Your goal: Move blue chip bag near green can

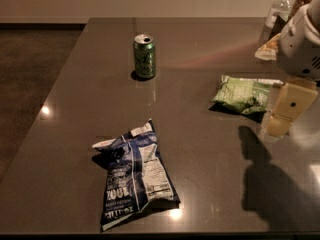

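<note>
The blue chip bag [135,176] lies flat near the front edge of the dark table [200,149], crinkled, with white lettering and a nutrition panel facing up. The green can [144,56] stands upright at the back left of the table, well beyond the bag. My gripper [286,111] hangs at the right edge of the view, above the table and next to the light green bag. It is far to the right of the blue bag and holds nothing I can see.
A light green chip bag [244,94] lies at the right, just left of my gripper. A clear bottle [278,11] and another snack packet [267,48] sit at the back right corner. The table's left edge drops to the dark floor.
</note>
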You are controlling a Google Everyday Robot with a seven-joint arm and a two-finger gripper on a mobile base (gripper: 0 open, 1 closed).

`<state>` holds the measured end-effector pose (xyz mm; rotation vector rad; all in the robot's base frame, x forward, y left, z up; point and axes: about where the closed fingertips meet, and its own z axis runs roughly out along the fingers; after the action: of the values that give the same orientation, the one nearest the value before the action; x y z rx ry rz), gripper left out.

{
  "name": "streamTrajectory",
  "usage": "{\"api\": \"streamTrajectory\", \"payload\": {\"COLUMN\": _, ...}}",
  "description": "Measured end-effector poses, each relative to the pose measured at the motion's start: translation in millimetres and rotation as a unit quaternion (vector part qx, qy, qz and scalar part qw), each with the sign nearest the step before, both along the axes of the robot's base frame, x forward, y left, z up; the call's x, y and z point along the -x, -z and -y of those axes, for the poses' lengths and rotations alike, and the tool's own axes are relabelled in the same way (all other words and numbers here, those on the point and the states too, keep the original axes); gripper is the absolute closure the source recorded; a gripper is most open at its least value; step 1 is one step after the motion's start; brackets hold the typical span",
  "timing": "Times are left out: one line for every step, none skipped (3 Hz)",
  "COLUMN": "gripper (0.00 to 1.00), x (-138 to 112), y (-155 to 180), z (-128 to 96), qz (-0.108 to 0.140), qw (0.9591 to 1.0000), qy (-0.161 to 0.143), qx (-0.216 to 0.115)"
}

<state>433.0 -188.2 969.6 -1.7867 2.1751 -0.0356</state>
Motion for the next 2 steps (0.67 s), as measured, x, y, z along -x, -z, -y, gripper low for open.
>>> {"api": "streamTrajectory", "payload": {"gripper": 0.0, "x": 10.4, "y": 16.1, "z": -40.6, "qz": -0.014, "qw": 0.9988, "qy": -0.047, "qx": -0.01}}
{"api": "streamTrajectory", "payload": {"gripper": 0.0, "x": 20.8, "y": 38.5, "z": -81.0, "qz": -0.03, "qw": 0.9954, "qy": -0.088, "qx": -0.022}}
